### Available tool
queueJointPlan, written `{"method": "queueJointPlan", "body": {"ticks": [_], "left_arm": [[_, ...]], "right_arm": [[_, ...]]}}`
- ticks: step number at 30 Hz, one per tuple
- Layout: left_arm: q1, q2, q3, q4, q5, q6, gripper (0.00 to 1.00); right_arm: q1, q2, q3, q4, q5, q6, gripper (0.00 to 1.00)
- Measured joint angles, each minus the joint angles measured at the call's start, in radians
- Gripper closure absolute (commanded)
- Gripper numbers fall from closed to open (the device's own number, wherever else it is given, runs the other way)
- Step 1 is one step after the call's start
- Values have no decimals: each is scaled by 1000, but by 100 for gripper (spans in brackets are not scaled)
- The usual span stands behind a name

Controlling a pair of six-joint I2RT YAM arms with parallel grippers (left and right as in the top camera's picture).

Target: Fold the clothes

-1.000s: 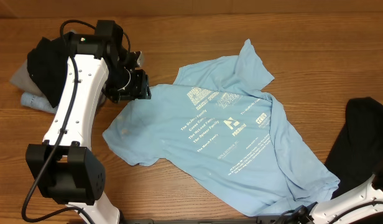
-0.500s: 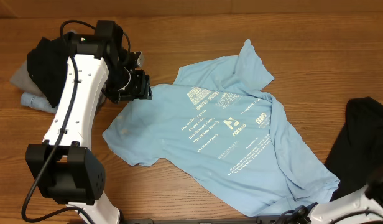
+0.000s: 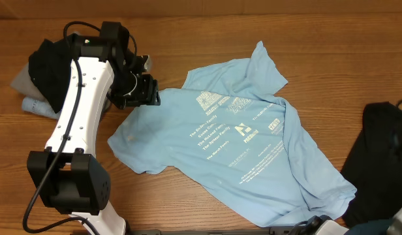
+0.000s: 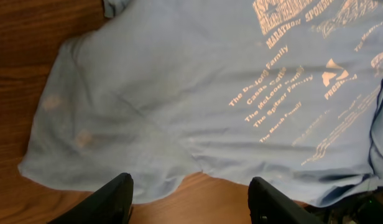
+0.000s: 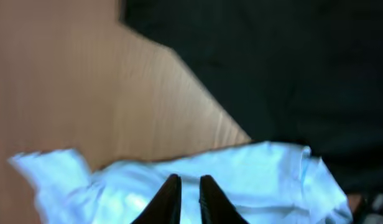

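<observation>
Dark clothes [image 3: 43,62] heap at the worktop's [image 3: 188,32] left edge. The left gripper [image 3: 143,90] hangs there, fingers wide and empty, beside the light blue T-shirt [image 3: 240,143], which lies rumpled mid-worktop with bare wood around it. Over its right corner the right gripper's [image 5: 190,194] fingers nearly meet; I cannot tell whether they pinch cloth.

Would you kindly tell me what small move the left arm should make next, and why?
Probably lower the left gripper and close on the near edge of the light blue T-shirt. Its jaws stand open and empty, with that edge lying below them, and the shirt lies spread and unfolded.
</observation>
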Motion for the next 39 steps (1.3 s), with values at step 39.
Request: {"method": "queueJointPlan", "body": {"ticks": [39], "left_arm": [[0,0,0,-56,0,26,32]], "right_arm": [[-217,363,-24,566,256,197,64]]}}
